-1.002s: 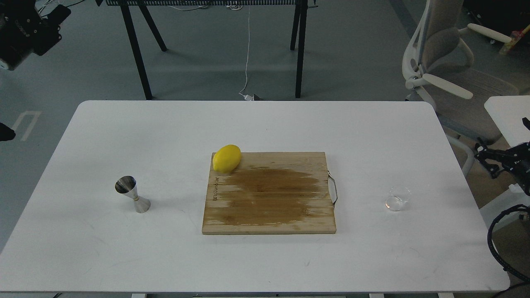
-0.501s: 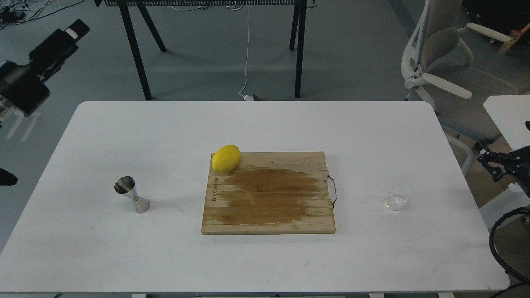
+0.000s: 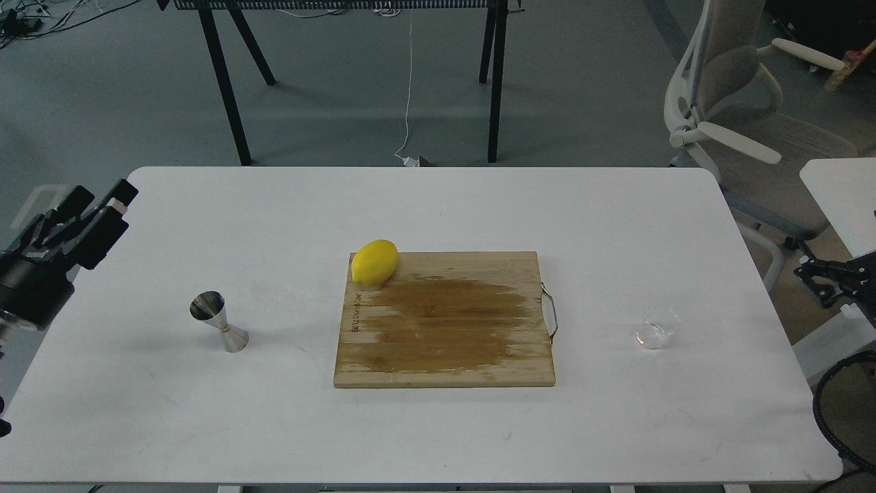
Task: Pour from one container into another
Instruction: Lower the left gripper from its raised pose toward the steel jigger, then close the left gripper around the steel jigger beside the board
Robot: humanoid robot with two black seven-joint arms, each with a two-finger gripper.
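Note:
The steel jigger (image 3: pixel 219 330) stands upright on the left part of the white table (image 3: pixel 438 205). The clear glass tumbler (image 3: pixel 657 327) stands upright on the right part, and I cannot tell what is in it. My left gripper (image 3: pixel 102 198) hovers over the table's left edge, above and left of the jigger, open and empty. My right gripper (image 3: pixel 813 277) sits off the table's right edge, to the right of the tumbler and a little higher, its fingers apart and empty. Neither gripper touches anything.
A wooden cutting board (image 3: pixel 445 329) with a dark wet patch lies between the two vessels, a yellow lemon (image 3: pixel 374 261) on its far left corner. An office chair (image 3: pixel 739 116) and a second white table (image 3: pixel 838 192) stand to the right.
My left arm has swung down from the upper left to the table's left edge, closer to the jigger. The right gripper has drifted slightly down and right. The objects have not moved.

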